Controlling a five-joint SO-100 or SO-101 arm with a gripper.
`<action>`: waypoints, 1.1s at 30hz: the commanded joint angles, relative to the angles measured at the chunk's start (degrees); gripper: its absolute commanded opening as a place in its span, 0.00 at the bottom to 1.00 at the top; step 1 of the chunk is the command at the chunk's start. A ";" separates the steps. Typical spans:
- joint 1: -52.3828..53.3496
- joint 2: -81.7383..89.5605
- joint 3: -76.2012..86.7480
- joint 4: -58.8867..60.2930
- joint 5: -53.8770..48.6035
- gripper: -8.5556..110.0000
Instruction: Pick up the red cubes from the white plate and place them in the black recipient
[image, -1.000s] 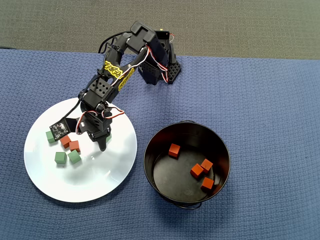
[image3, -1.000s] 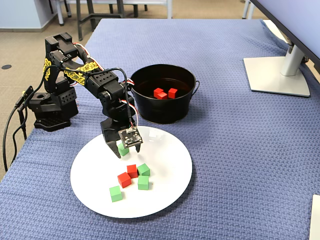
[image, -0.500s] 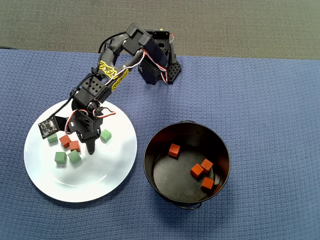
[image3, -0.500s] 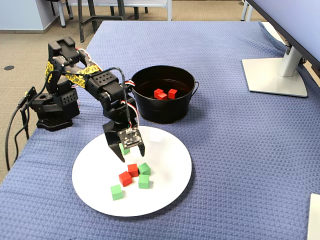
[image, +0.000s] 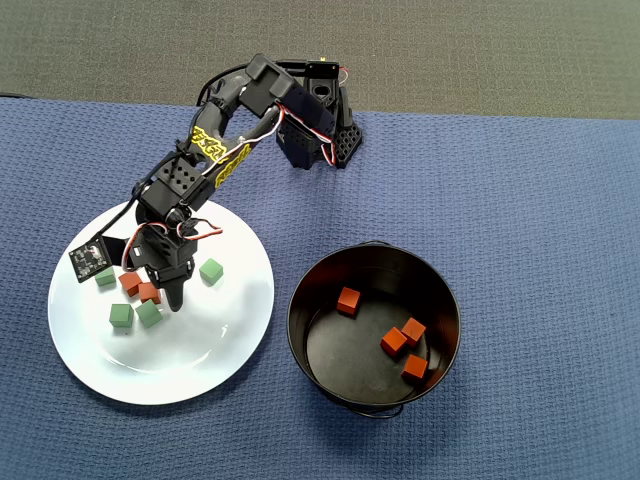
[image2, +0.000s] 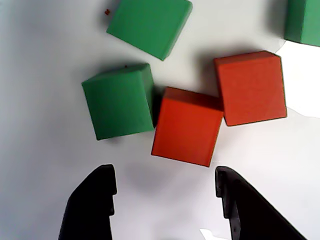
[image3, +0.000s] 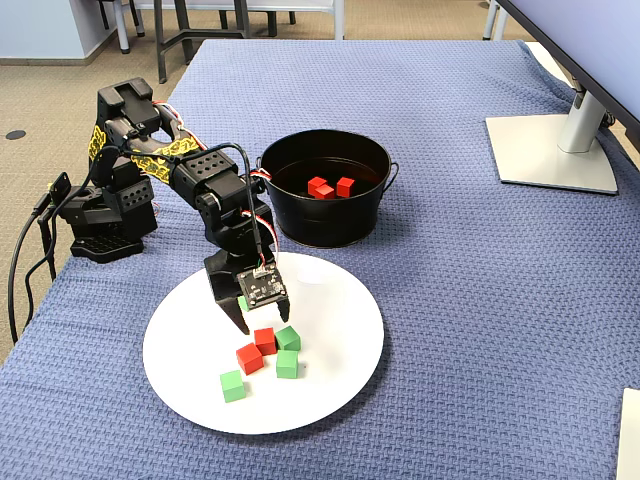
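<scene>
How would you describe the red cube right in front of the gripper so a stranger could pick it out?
Start at the white plate, left of the black pot in the overhead view. Two red cubes sit in its cluster; the target red cube lies just ahead of the open gripper fingers, one side against a green cube.

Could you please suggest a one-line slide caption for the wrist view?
Open gripper poised above the white plate, lined up with a red cube wedged between a green cube and a second red one.
</scene>
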 joint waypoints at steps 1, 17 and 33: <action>1.23 0.62 -4.31 0.88 -0.88 0.21; 2.72 -2.11 -8.70 0.79 -0.62 0.20; 3.43 -3.08 -10.63 0.53 0.79 0.09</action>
